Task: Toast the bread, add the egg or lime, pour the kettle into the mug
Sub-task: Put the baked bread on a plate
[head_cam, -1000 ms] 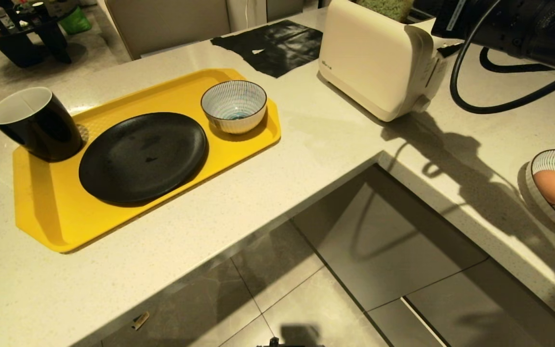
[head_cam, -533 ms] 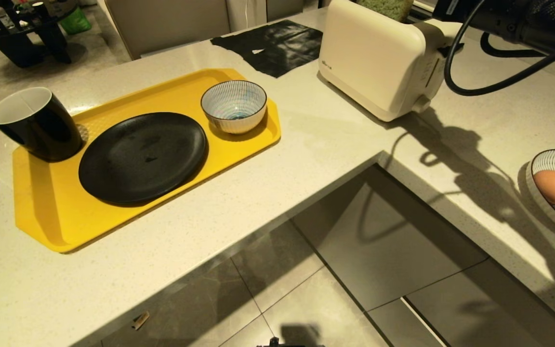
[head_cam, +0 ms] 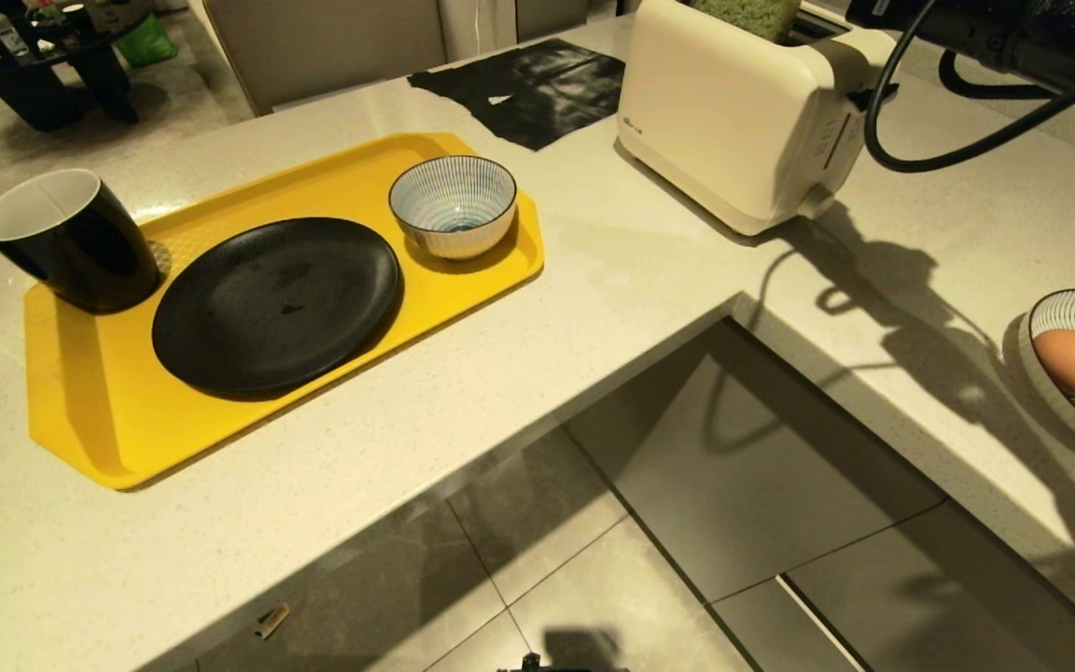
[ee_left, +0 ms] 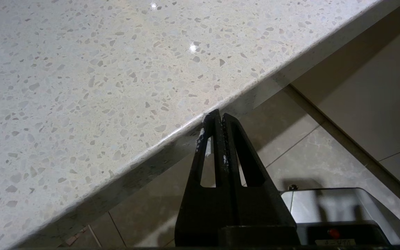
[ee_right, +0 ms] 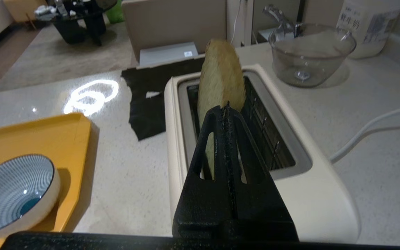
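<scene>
A: What is the big surface?

B: A pale speckled stone L-shaped worktop (head_cam: 593, 280), glossy, with bright lamp glints.

A: And below the worktop?

B: Grey flat-fronted cabinet doors (head_cam: 761, 467) and a floor of large glossy grey stone tiles (head_cam: 537, 560).

A: Beyond the worktop's far edge?

B: A beige upholstered chair back (head_cam: 332, 42), and farther off a low black side table (head_cam: 52, 65).
</scene>
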Robot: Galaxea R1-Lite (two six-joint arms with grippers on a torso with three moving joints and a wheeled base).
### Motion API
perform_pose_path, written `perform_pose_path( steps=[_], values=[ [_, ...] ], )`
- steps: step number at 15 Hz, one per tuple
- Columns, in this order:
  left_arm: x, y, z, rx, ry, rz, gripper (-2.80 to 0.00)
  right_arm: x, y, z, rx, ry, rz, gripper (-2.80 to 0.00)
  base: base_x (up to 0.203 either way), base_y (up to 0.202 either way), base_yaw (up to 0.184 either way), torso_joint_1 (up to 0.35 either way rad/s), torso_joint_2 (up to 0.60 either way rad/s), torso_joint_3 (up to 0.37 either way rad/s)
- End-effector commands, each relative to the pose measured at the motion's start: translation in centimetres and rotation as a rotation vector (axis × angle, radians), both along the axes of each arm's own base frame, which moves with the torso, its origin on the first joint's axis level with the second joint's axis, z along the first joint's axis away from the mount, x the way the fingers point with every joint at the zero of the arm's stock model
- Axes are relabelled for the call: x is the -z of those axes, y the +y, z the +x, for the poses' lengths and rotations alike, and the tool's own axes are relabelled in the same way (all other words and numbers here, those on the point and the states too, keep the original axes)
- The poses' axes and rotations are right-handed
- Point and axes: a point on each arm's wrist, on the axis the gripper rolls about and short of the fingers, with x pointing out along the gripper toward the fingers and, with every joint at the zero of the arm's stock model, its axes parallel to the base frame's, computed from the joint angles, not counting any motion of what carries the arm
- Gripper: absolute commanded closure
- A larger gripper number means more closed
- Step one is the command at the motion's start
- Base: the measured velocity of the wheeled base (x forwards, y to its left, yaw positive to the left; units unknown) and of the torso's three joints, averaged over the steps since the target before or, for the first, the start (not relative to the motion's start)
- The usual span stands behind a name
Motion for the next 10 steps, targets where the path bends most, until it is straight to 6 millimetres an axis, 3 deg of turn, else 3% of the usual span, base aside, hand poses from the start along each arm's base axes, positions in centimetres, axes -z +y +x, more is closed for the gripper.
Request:
perform_pose_path(
  steps=[1, 4, 5, 10],
  values=[
    [0.0, 0.0, 0.0, -0.001, 0.001, -0.001, 0.0, 0.0, 0.2, 1.5, 0.006, -0.014, 0.004, 0.0, 0.0, 0.0, 0.0, 0.0, 0.0, 0.0],
    [0.0, 0.0, 0.0, 0.0, 0.001, -0.001, 0.0, 0.6, 0.4, 2.3, -0.036, -0.011, -0.016, 0.0, 0.0, 0.0, 0.0, 0.0, 0.0, 0.0],
    [0.0, 0.0, 0.0, -0.002, 0.001, -0.001, 0.0, 0.7, 0.5, 2.6, -0.04, -0.01, -0.018, -2.8, 0.0, 0.0, 0.0, 0.0, 0.0, 0.0],
    [0.0, 0.0, 0.0, 0.0, 0.001, -0.001, 0.0, 1.3, -0.2, 4.3, -0.019, -0.081, -0.016, -2.8, 0.0, 0.0, 0.0, 0.0, 0.0, 0.0]
  ],
)
